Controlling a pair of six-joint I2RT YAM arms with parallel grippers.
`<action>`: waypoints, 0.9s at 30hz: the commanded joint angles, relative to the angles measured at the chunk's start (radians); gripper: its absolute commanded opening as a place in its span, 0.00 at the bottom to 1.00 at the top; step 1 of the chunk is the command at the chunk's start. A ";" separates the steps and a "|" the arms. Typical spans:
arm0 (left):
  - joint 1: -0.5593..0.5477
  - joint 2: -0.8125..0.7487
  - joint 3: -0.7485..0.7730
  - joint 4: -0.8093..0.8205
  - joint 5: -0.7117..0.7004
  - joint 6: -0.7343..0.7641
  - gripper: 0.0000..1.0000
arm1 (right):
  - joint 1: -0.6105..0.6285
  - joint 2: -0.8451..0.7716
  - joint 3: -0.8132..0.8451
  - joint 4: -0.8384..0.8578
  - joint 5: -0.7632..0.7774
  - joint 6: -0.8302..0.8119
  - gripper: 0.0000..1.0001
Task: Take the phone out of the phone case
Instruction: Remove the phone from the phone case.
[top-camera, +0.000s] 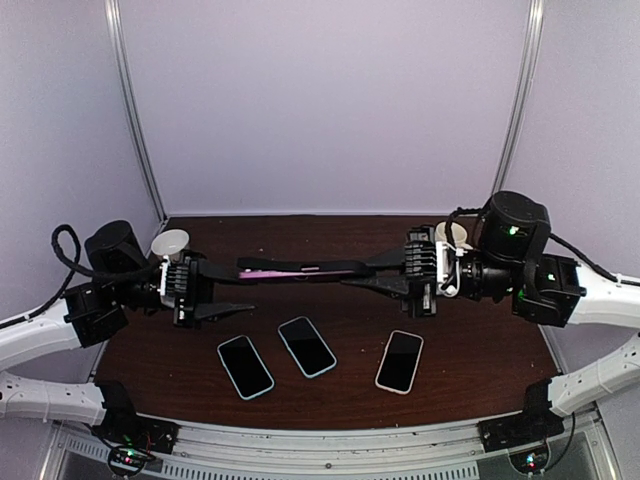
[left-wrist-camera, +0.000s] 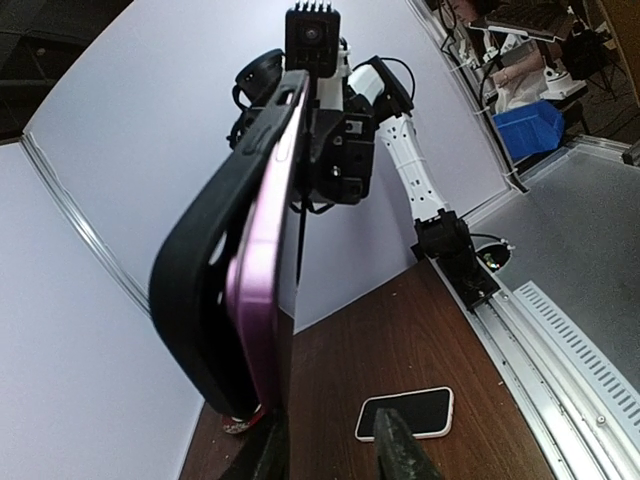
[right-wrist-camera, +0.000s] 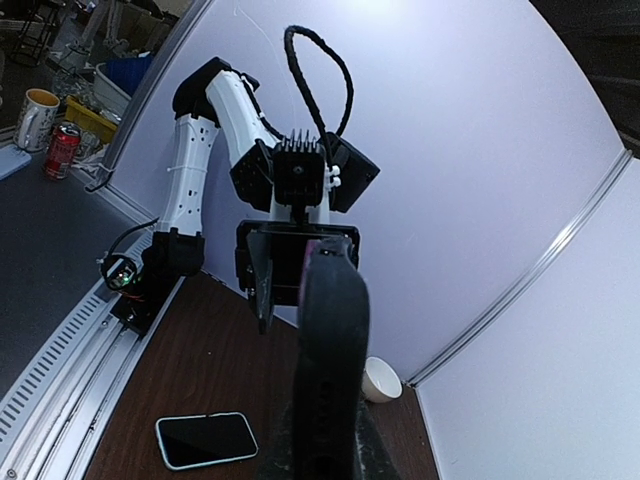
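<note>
A pink phone (top-camera: 272, 273) in a black phone case (top-camera: 315, 266) hangs level above the table between my two arms. My right gripper (top-camera: 360, 272) is shut on the case's right end; in the right wrist view the case (right-wrist-camera: 330, 350) rises from between its fingers. My left gripper (top-camera: 240, 290) is partly open at the other end. In the left wrist view the phone (left-wrist-camera: 258, 260) stands partly peeled out of the case (left-wrist-camera: 200, 280) at the near end. That end rests against one finger while the other finger (left-wrist-camera: 405, 455) stands apart with bare table showing in the gap.
Three loose phones lie on the brown table (top-camera: 480, 380) below: one at front left (top-camera: 245, 366), one in the middle (top-camera: 306, 346), one at front right (top-camera: 400, 361). A white cup (top-camera: 170, 243) stands by the left arm and another cup (top-camera: 452, 234) by the right.
</note>
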 joint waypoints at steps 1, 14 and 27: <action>-0.003 0.013 0.019 0.059 0.058 -0.036 0.31 | 0.015 0.020 0.056 0.093 -0.047 0.027 0.00; -0.006 0.004 0.011 0.078 0.038 -0.044 0.31 | 0.027 0.076 0.083 0.041 -0.027 0.006 0.00; -0.006 -0.014 0.010 0.098 0.035 -0.083 0.38 | 0.031 0.103 0.059 -0.176 0.120 -0.123 0.00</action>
